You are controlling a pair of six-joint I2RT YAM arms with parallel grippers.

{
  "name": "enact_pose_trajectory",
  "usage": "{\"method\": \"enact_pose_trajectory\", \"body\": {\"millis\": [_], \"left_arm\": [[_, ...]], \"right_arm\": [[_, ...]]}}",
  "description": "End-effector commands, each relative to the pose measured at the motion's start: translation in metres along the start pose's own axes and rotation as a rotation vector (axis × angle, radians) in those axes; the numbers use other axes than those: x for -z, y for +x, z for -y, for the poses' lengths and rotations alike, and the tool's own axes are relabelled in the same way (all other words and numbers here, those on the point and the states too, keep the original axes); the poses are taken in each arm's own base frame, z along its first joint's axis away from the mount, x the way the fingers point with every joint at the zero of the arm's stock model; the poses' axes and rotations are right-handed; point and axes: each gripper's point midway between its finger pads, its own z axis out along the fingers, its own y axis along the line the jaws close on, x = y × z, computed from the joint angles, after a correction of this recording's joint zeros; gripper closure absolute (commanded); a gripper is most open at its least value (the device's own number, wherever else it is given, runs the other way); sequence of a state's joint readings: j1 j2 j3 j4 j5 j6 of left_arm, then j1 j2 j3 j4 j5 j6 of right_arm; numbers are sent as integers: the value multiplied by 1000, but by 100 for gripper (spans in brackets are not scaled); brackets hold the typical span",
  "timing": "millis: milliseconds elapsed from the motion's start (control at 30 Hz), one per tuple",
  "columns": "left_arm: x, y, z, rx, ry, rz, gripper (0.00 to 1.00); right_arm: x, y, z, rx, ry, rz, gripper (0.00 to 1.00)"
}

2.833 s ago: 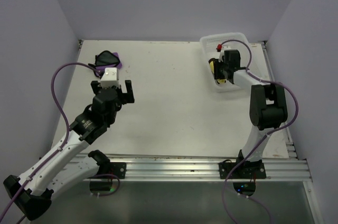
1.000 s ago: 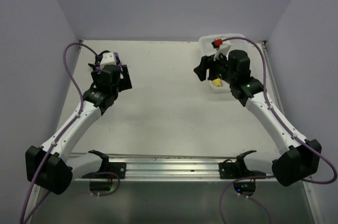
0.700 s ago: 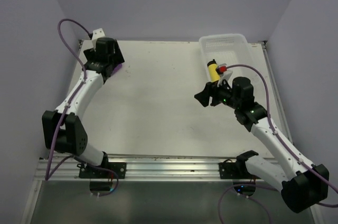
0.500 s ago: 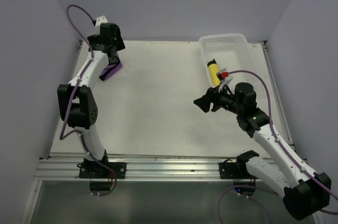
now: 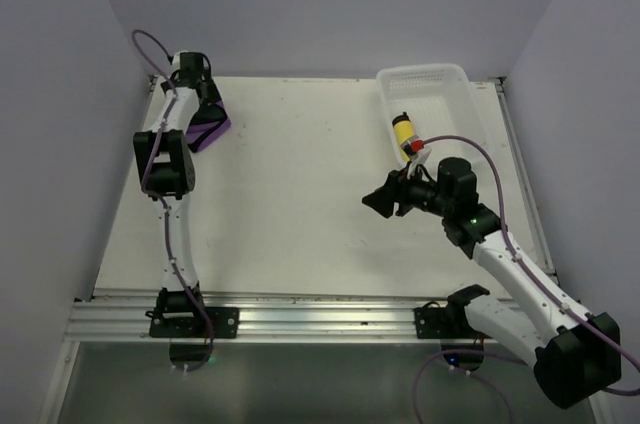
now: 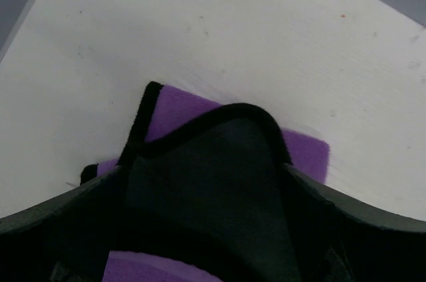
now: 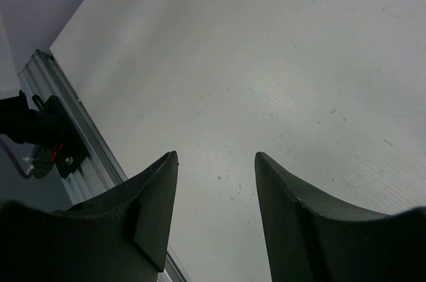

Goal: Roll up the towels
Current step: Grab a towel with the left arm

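Observation:
The purple towel (image 5: 212, 132), with black edging, lies at the far left corner of the table. My left gripper (image 5: 203, 109) is stretched out over it. In the left wrist view a dark fold of the purple towel (image 6: 200, 175) fills the space between my fingers (image 6: 60, 205), which are still wide open. The yellow towel (image 5: 403, 131) lies rolled in the white basket (image 5: 450, 79) at the far right. My right gripper (image 5: 378, 201) (image 7: 213, 162) is open and empty above bare table, right of centre.
The table's back and left walls stand close around the left gripper. An aluminium rail (image 5: 320, 319) with the arm bases runs along the near edge; it also shows in the right wrist view (image 7: 73, 162).
The left arm has stretched to the far left corner and come down to the purple towel, which changed shape. The right arm has come out of the basket, leaving the yellow roll, and moved toward the centre.

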State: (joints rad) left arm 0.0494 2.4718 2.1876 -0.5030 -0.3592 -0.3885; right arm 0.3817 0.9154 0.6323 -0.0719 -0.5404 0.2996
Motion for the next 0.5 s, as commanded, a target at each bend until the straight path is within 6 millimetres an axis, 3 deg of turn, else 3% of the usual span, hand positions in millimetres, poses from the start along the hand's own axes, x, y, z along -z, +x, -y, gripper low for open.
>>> {"method": "enact_pose_trajectory", "body": {"millis": [0,233,433,467], "left_arm": [[-6,-23,-9,7,19,46,3],[-30,-17,-27,38,14,32,5],[-30,-20,-28,66,43,30,20],[-29,-20,-27,67,52,31,27]], "right_arm": [[-5,-7,-8,5,-47,14,46],[-10,0,-2,-11,-38,-11,49],[-10,1,0,-10,-26,-18,51],[-11,1,1,-10,-23,-18,51]]}}
